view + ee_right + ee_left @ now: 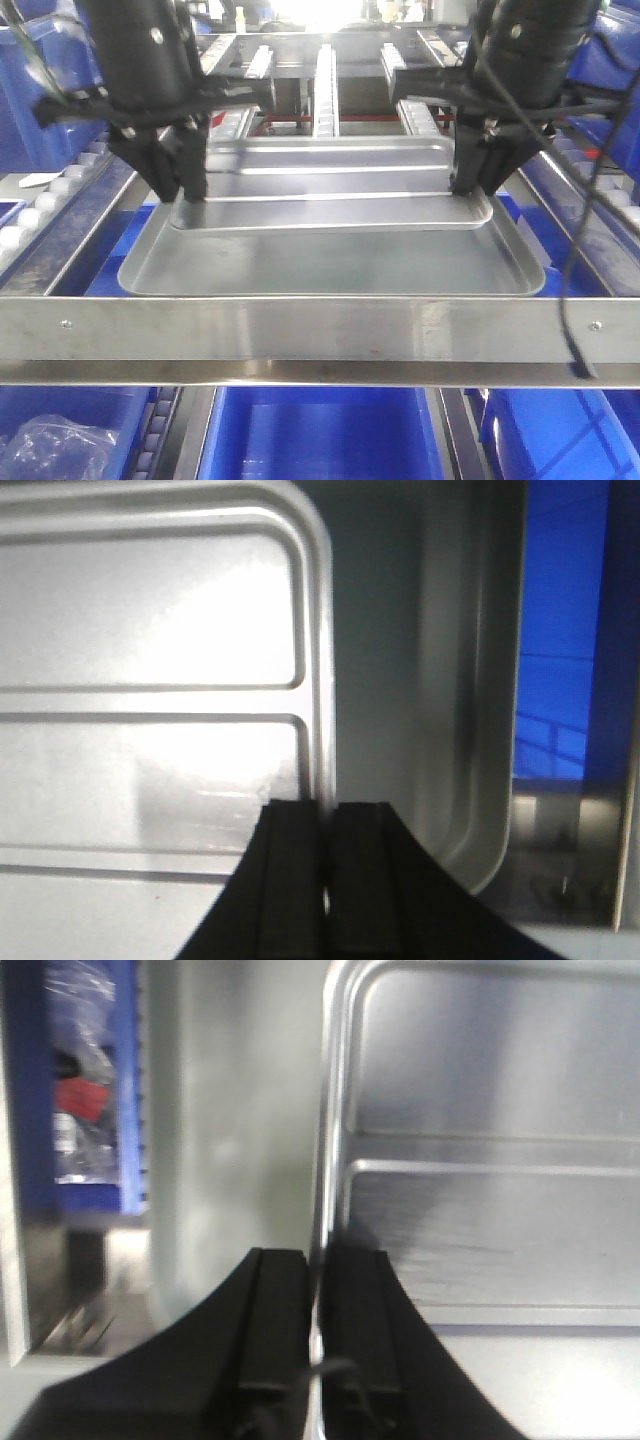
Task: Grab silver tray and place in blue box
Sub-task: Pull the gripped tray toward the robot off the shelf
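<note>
A ribbed silver tray (330,185) lies across the back of a larger, deeper silver tray (330,265) on the metal frame. My left gripper (190,195) is shut on the ribbed tray's left rim; the left wrist view shows the jaws (318,1260) pinching the rim beside the ribbed floor (480,1220). My right gripper (470,185) is shut on the right rim, as the right wrist view shows (328,815), with the tray (150,760) to the left. A blue box (320,435) sits open below the frame at the front.
A steel crossbar (320,335) runs across the front. Roller rails (325,90) stand behind and at the left (40,205). More blue bins lie on both sides; one holds a plastic bag (60,445). A black cable (570,300) hangs at the right.
</note>
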Motion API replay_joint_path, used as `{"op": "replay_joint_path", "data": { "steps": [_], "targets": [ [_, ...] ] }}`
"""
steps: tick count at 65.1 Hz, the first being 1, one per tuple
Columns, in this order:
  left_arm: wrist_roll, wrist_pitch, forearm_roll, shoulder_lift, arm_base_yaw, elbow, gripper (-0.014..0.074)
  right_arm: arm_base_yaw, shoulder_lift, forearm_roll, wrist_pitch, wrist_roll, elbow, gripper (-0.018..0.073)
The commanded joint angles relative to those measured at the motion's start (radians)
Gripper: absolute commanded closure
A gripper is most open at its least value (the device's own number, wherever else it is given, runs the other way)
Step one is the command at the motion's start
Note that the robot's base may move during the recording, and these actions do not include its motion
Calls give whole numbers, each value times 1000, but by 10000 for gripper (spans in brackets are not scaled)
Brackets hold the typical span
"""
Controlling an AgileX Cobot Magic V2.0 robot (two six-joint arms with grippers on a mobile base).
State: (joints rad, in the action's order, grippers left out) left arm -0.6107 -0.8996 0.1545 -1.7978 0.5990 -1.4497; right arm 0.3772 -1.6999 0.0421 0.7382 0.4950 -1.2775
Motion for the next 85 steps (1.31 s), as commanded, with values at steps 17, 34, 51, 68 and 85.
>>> {"op": "replay_joint_path", "data": {
  "steps": [17,34,51,68,85],
  "targets": [
    [-177,24,126,292,122,197,601,69,313,23,-115,95,235,501],
    [-260,53,126,470,178,414,601,212,433,196,-31,324,363,501],
    [-338,40,127,594,234,572,602,410,437,352,59,568,374,501],
    [-399,-15,200,602,298,592,602,429,439,344,96,573,374,501],
    [-410,-11,188,602,300,592,602,432,483,317,60,573,449,503]
  ]
}}
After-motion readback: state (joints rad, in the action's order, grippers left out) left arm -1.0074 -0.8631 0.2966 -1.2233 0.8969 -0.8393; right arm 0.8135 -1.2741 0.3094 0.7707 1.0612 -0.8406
